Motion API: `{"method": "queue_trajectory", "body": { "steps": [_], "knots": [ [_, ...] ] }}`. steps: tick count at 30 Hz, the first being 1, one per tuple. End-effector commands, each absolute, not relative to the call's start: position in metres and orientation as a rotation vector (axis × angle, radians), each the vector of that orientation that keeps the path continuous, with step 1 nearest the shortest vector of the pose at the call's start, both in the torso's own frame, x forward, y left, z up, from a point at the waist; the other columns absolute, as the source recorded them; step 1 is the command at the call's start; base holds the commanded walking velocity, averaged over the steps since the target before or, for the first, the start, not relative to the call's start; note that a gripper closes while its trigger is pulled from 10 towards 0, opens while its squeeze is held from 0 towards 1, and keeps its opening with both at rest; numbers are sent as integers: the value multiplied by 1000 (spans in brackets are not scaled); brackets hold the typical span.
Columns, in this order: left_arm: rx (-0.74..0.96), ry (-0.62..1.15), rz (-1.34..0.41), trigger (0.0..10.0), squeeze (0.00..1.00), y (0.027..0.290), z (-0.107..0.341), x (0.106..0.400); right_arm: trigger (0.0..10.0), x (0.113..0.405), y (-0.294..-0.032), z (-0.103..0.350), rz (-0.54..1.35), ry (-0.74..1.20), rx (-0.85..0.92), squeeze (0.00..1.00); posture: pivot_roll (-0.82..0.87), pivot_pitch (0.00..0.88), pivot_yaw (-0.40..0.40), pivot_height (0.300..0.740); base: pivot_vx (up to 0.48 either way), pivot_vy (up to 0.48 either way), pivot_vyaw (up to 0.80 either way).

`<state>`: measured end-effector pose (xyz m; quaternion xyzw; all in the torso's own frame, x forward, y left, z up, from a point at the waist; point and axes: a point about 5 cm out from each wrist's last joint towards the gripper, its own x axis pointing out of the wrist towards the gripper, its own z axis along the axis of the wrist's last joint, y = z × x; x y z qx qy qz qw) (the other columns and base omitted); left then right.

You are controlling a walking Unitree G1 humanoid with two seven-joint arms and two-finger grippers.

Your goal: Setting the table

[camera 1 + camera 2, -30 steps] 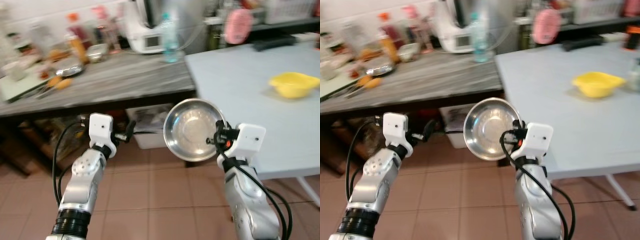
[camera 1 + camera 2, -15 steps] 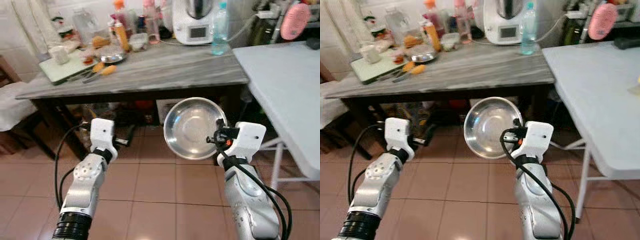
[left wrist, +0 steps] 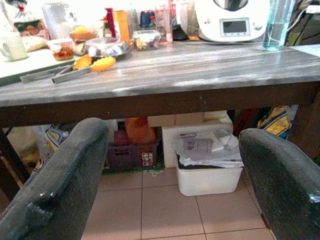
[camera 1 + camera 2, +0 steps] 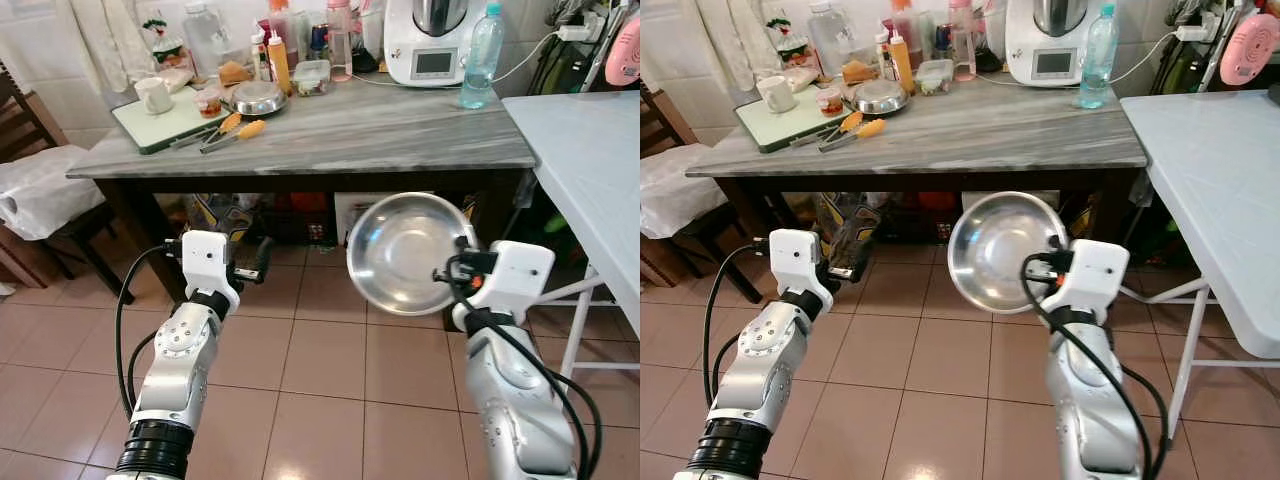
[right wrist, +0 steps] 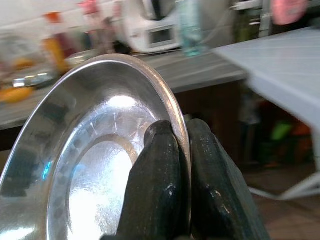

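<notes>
A grey tabletop (image 4: 330, 135) stands over tiled floor (image 4: 320, 360). Left claw (image 3: 172, 175) hangs open before it — holding nothing; right claw (image 5: 182, 160) pinches the rim of a steel bowl (image 4: 405, 252) — held upright above the floor.

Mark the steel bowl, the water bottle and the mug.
Steel bowl (image 4: 405, 255), left eye view, inner bottom.
Water bottle (image 4: 1096, 58), right eye view, middle of body.
Mug (image 4: 155, 96), left eye view, side wall.

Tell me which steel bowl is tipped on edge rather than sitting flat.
The steel bowl pinched at its rim by the right tool is on edge; the other bowl sits flat on the wooden table.
</notes>
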<state>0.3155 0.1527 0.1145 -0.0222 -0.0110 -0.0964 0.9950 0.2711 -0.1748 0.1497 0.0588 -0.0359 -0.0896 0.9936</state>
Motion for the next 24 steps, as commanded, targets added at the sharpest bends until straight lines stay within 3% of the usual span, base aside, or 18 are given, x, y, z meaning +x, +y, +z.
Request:
{"method": "queue_trajectory", "body": {
  "steps": [1, 8, 24],
  "knots": [
    [-49, -25, -186, 10000, 0, 159, 117, 317, 10000, 271, -177, 153, -187, -87, 118, 0, -99, 0, 101, 740, 0, 0, 0],
    [-81, -46, -234, 10000, 0, 155, 121, 318, 10000, 270, -176, 158, -176, -107, 125, 0, -106, 0, 109, 740, 0, 0, 0],
    [-71, -39, -284, 10000, 0, 148, 117, 315, 10000, 271, -176, 162, -149, -117, 114, 0, -122, 0, 109, 740, 405, 0, 0]
  ]
}}
